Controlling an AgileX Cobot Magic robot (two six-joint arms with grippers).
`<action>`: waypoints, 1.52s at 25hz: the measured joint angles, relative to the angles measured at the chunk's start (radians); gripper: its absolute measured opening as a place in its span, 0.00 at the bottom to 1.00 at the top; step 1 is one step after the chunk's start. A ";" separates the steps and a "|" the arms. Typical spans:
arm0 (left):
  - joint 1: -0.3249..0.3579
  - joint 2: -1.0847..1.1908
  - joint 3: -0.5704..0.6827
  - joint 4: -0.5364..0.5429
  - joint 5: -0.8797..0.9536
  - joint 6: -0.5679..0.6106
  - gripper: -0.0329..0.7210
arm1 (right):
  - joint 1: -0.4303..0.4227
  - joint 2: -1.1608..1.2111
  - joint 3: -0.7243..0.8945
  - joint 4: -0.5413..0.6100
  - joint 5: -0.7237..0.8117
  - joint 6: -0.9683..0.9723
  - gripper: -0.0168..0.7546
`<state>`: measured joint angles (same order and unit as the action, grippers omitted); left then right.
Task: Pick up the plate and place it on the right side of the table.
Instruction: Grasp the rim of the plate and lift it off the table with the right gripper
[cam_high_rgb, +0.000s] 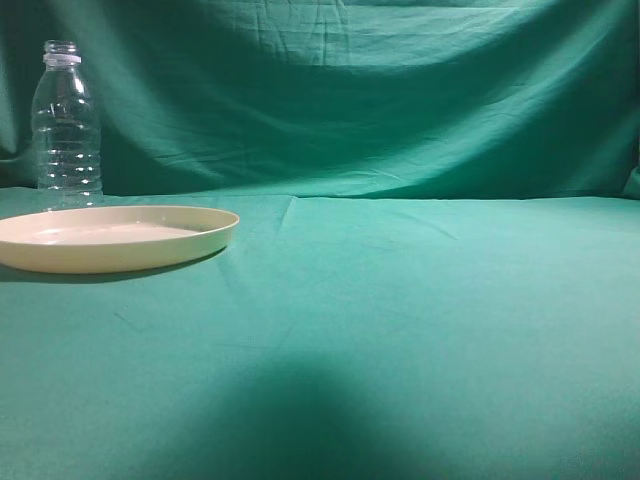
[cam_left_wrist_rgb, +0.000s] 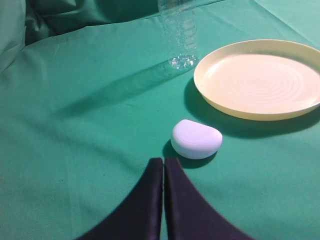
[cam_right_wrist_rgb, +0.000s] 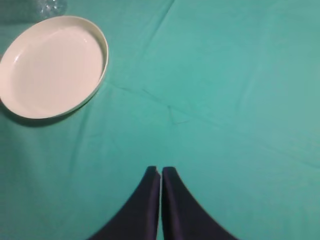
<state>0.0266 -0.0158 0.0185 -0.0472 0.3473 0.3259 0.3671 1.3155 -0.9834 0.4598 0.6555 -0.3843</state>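
The cream plate (cam_high_rgb: 110, 238) lies flat on the left of the teal-green table (cam_high_rgb: 420, 320). It also shows in the left wrist view (cam_left_wrist_rgb: 262, 77) at the upper right and in the right wrist view (cam_right_wrist_rgb: 52, 65) at the upper left. My left gripper (cam_left_wrist_rgb: 163, 162) is shut and empty, above the cloth, short of the plate and to its left. My right gripper (cam_right_wrist_rgb: 160, 171) is shut and empty, over bare cloth, well to the right of the plate. Neither gripper shows in the exterior view.
A clear plastic bottle (cam_high_rgb: 66, 125) stands upright just behind the plate; it also shows in the left wrist view (cam_left_wrist_rgb: 179, 32). A small white rounded object (cam_left_wrist_rgb: 196, 139) lies on the cloth just ahead of my left gripper, beside the plate. A green cloth backdrop (cam_high_rgb: 360, 90) hangs behind.
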 joint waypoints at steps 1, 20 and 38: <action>0.000 0.000 0.000 0.000 0.000 0.000 0.04 | 0.016 0.049 -0.044 0.000 0.017 0.011 0.02; 0.000 0.000 0.000 0.000 0.000 0.000 0.04 | 0.318 0.845 -0.891 -0.314 0.238 0.264 0.08; 0.000 0.000 0.000 0.000 0.000 0.000 0.04 | 0.324 1.004 -0.928 -0.386 0.100 0.260 0.71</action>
<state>0.0266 -0.0158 0.0185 -0.0472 0.3473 0.3259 0.6916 2.3195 -1.9118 0.0738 0.7559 -0.1240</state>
